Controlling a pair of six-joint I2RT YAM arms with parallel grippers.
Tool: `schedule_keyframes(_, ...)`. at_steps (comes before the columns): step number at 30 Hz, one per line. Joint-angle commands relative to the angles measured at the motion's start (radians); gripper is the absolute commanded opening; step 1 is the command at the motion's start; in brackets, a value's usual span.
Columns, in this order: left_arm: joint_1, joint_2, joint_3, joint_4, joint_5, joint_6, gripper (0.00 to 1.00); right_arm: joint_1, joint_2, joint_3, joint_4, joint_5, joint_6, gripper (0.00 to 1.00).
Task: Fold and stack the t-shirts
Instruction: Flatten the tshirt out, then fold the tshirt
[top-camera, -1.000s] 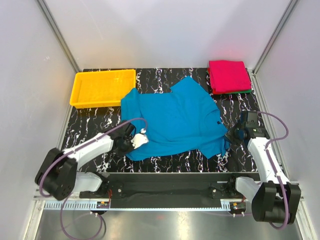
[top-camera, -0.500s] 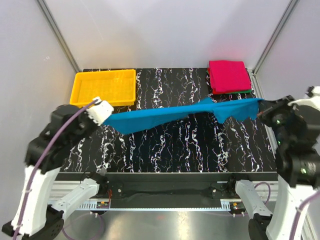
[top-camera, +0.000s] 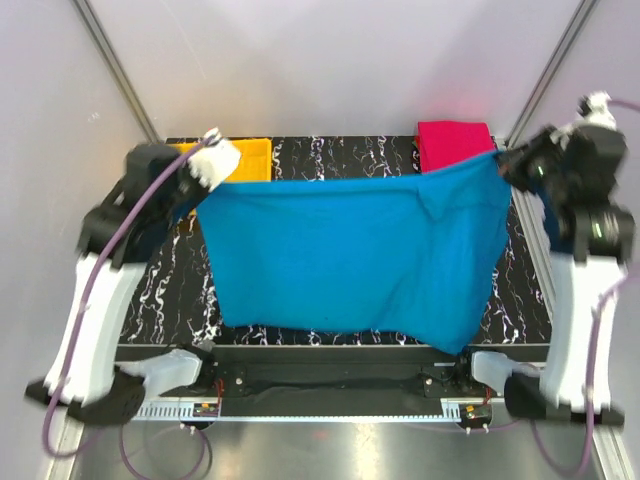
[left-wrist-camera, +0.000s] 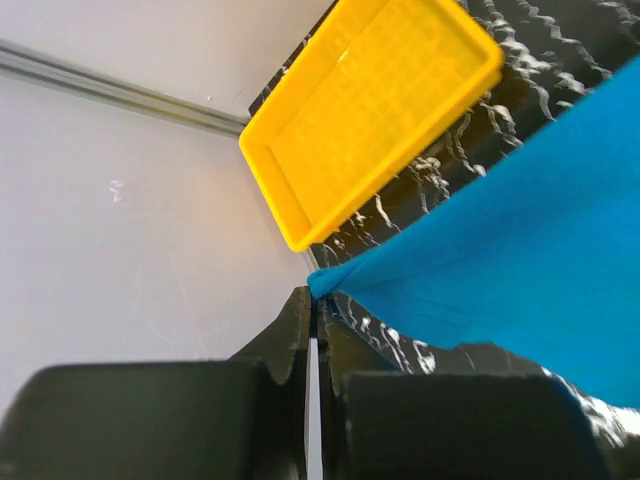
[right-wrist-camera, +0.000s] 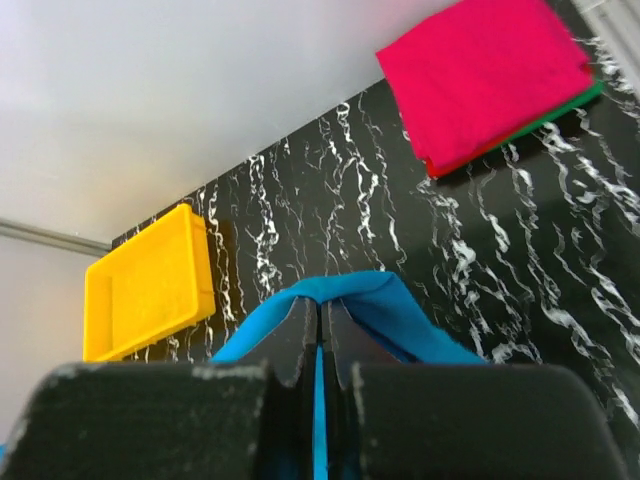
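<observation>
The teal-blue t-shirt (top-camera: 345, 255) hangs stretched in the air between both arms, high over the black marbled table. My left gripper (top-camera: 197, 196) is shut on its left top corner; in the left wrist view the cloth (left-wrist-camera: 520, 230) runs out from the closed tips (left-wrist-camera: 318, 292). My right gripper (top-camera: 500, 160) is shut on the right top corner; the right wrist view shows cloth (right-wrist-camera: 390, 305) draped over the closed tips (right-wrist-camera: 319, 305). The magenta-pink folded t-shirt (right-wrist-camera: 485, 75) lies on the dark green one (right-wrist-camera: 560, 108) at the back right, partly hidden in the top view (top-camera: 450, 140).
A yellow plastic tray (left-wrist-camera: 370, 105) stands at the back left of the table, mostly hidden behind my left arm in the top view (top-camera: 255, 150). Grey walls and metal frame posts close in the sides and the back.
Both arms have risen from the table, lifting the teal-blue shirt from lying flat to hanging spread as a wide sheet between them.
</observation>
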Motion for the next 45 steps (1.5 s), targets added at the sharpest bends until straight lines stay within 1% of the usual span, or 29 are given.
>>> schedule_keyframes(1,0.052,0.196,0.167,0.176,-0.073,0.022,0.0,-0.005,0.199,0.153,0.22,-0.041,0.002,0.0)
schedule_keyframes(2,0.064,0.243,0.233,0.181,-0.065,0.012,0.0,-0.005,0.296,0.214,0.229,-0.055,0.01,0.0)
schedule_keyframes(3,0.087,0.289,0.378,0.183,-0.062,-0.014,0.0,-0.005,0.348,0.351,0.253,-0.07,0.013,0.0)
schedule_keyframes(5,0.106,0.413,0.526,0.187,-0.074,-0.036,0.0,-0.005,0.484,0.496,0.281,-0.102,0.022,0.0)
schedule_keyframes(6,0.118,0.449,0.645,0.208,-0.085,-0.047,0.0,-0.005,0.53,0.655,0.287,-0.104,0.028,0.0)
schedule_keyframes(8,0.122,0.509,0.718,0.25,-0.108,-0.042,0.0,-0.007,0.671,0.836,0.263,-0.093,0.041,0.0)
schedule_keyframes(9,0.125,0.512,0.723,0.315,-0.114,-0.041,0.0,-0.008,0.708,0.992,0.255,-0.095,0.047,0.0)
schedule_keyframes(11,0.126,0.489,0.694,0.379,-0.12,-0.034,0.0,-0.011,0.747,1.07,0.274,-0.093,0.067,0.0)
schedule_keyframes(13,0.127,0.455,0.645,0.437,-0.108,-0.03,0.0,-0.014,0.706,0.994,0.371,-0.084,0.067,0.0)
schedule_keyframes(14,0.126,0.446,0.634,0.446,-0.093,-0.03,0.0,-0.016,0.639,0.942,0.408,-0.052,0.068,0.0)
schedule_keyframes(15,0.127,0.426,0.609,0.451,-0.086,-0.028,0.0,-0.016,0.606,0.835,0.472,-0.038,0.059,0.0)
schedule_keyframes(17,0.127,0.401,0.565,0.469,-0.074,-0.018,0.0,-0.016,0.526,0.753,0.498,-0.015,0.026,0.0)
schedule_keyframes(20,0.127,0.329,0.409,0.509,-0.031,0.004,0.0,-0.016,0.422,0.596,0.467,0.011,-0.007,0.0)
schedule_keyframes(21,0.127,0.276,0.294,0.512,-0.005,0.009,0.0,-0.016,0.382,0.46,0.464,0.019,-0.011,0.0)
schedule_keyframes(22,0.127,0.248,0.228,0.517,0.021,0.012,0.0,-0.016,0.339,0.378,0.47,0.03,-0.017,0.0)
schedule_keyframes(23,0.127,0.221,0.162,0.525,0.048,0.007,0.0,-0.016,0.243,0.288,0.478,0.04,-0.019,0.0)
schedule_keyframes(24,0.127,0.175,0.044,0.514,0.073,0.007,0.0,-0.016,0.194,0.109,0.484,0.051,-0.022,0.0)
schedule_keyframes(26,0.127,0.132,-0.076,0.486,0.124,0.01,0.0,-0.016,0.053,-0.056,0.461,0.103,-0.018,0.0)
schedule_keyframes(27,0.127,0.083,-0.199,0.473,0.147,0.016,0.0,-0.016,0.008,-0.203,0.417,0.12,-0.01,0.0)
schedule_keyframes(28,0.127,0.056,-0.263,0.46,0.173,0.022,0.0,-0.016,-0.082,-0.274,0.39,0.145,0.002,0.0)
schedule_keyframes(29,0.127,0.03,-0.324,0.43,0.229,0.028,0.0,-0.016,-0.124,-0.404,0.36,0.149,0.012,0.0)
schedule_keyframes(30,0.126,-0.011,-0.419,0.396,0.26,0.033,0.0,-0.016,-0.164,-0.46,0.29,0.155,0.033,0.0)
schedule_keyframes(31,0.126,-0.028,-0.456,0.361,0.313,0.033,0.0,-0.016,-0.236,-0.512,0.253,0.152,0.047,0.0)
schedule_keyframes(32,0.126,-0.043,-0.528,0.292,0.396,0.042,0.0,-0.016,-0.27,-0.601,0.22,0.145,0.058,0.0)
schedule_keyframes(34,0.121,-0.094,-0.601,0.241,0.449,0.055,0.0,-0.016,-0.359,-0.669,0.121,0.14,0.105,0.0)
schedule_keyframes(35,0.115,-0.109,-0.672,0.2,0.478,0.065,0.0,-0.016,-0.385,-0.724,0.067,0.136,0.12,0.0)
schedule_keyframes(39,0.08,-0.163,-0.834,0.127,0.518,0.079,0.0,-0.016,-0.485,-0.839,-0.042,0.113,0.234,0.0)
schedule_keyframes(42,0.046,-0.165,-0.946,0.115,0.498,0.081,0.0,-0.016,-0.534,-0.931,-0.076,0.079,0.312,0.0)
schedule_keyframes(45,0.03,-0.149,-1.041,0.12,0.492,0.088,0.0,-0.016,-0.56,-1.028,-0.055,0.033,0.36,0.0)
